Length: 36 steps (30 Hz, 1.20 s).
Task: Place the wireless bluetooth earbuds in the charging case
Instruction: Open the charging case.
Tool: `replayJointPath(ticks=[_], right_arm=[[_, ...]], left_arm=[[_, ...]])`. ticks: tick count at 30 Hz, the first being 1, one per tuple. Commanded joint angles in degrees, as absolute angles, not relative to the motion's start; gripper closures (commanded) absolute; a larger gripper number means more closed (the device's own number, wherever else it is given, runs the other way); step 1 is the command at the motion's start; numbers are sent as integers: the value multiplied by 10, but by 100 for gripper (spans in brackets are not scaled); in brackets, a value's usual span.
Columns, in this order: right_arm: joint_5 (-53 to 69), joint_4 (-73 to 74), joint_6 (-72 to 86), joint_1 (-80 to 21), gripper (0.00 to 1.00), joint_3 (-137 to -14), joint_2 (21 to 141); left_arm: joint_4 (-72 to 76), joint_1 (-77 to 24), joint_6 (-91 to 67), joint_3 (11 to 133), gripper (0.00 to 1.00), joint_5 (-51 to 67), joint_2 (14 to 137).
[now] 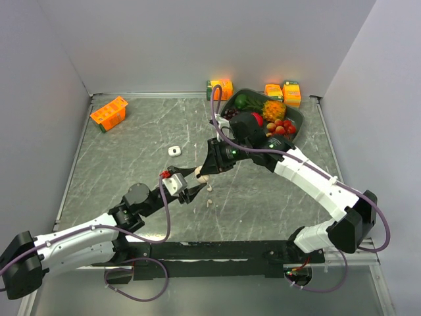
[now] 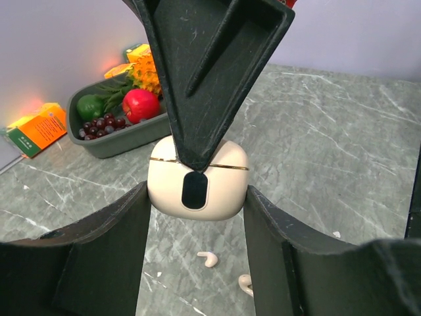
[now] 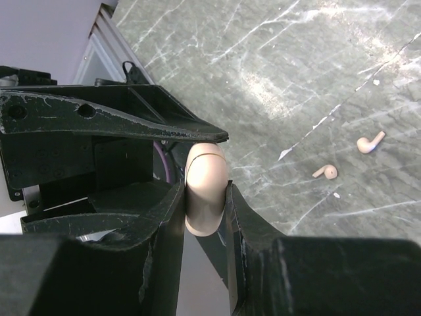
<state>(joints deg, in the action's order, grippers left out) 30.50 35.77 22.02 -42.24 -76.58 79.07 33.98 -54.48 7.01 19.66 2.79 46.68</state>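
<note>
A beige charging case [image 2: 197, 178], lid closed with a gold seam, is held above the table between both grippers. My left gripper [image 2: 197, 197] is opening at its two sides. My right gripper [image 3: 206, 191] pinches its front and back; one of its fingers [image 2: 197, 79] comes down over the case front. In the top view the case [image 1: 200, 176] is at the table's middle, between the left gripper [image 1: 191, 189] and right gripper [image 1: 205, 171]. Two beige earbuds [image 2: 208, 259] [image 2: 245, 284] lie on the table below; they also show in the right wrist view [image 3: 370, 141] [image 3: 325, 172]. White earbuds are not visible.
A small white case [image 1: 174, 151], closed, lies left of the grippers. A dark tray [image 1: 297, 130] of fruit stands at the back right, with orange juice boxes [image 1: 220, 89] [image 1: 284, 93] by it. An orange carton [image 1: 109, 113] lies at the back left.
</note>
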Motion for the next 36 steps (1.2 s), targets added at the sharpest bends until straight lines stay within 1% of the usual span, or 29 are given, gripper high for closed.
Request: replayJointPath(ticks=[1,3,5,6,7,8,9,14,18,20,23,24,26,29,30,31,32,34,35,36], right_arm=[[353,372,185,-425,100,-809,802],[356,379,182,-425,100,-813,804],[362,383,181,-425,100,-816,806],[363,382,180,-425,100,-817,807],[364,382,181,-425,100,-818,807],[365,384,179,-425,100,-818,807],[366,386,179,-425,100,-819,809],[362,395,171,-426,100,-822,810],[357,406,164,-426,100,-822,815],[357,410,163,-426,100,-822,820],[352,410,162,-425,100,-817,822],[350,409,163,-426,100,-816,822],[347,403,164,-425,100,-813,819],[345,396,168,-425,100,-810,816],[345,395,169,-425,100,-809,815],[344,393,170,-425,100,-808,813],[344,391,172,-425,100,-806,811],[341,390,174,-426,100,-805,811],[341,389,175,-426,100,-804,810],[339,388,176,-426,100,-802,809]], left_arm=[[325,-547,83,226,41,38,474],[323,-546,88,227,40,39,474],[316,-546,91,228,33,43,475],[314,-546,92,229,25,45,476],[310,-546,92,231,14,49,477],[306,-546,91,232,12,51,478],[303,-547,89,233,4,58,480],[315,-546,86,227,4,62,473],[323,-546,88,223,1,78,464],[323,-546,87,225,3,90,461],[319,-546,87,231,10,102,462],[318,-547,85,232,14,105,463],[316,-547,83,236,20,106,466],[323,-547,75,233,37,109,467],[329,-547,72,232,45,104,467],[330,-546,68,231,48,102,468],[336,-546,66,230,50,99,468],[337,-547,61,232,48,92,471],[339,-547,57,233,47,90,473],[339,-547,55,233,40,85,474]])
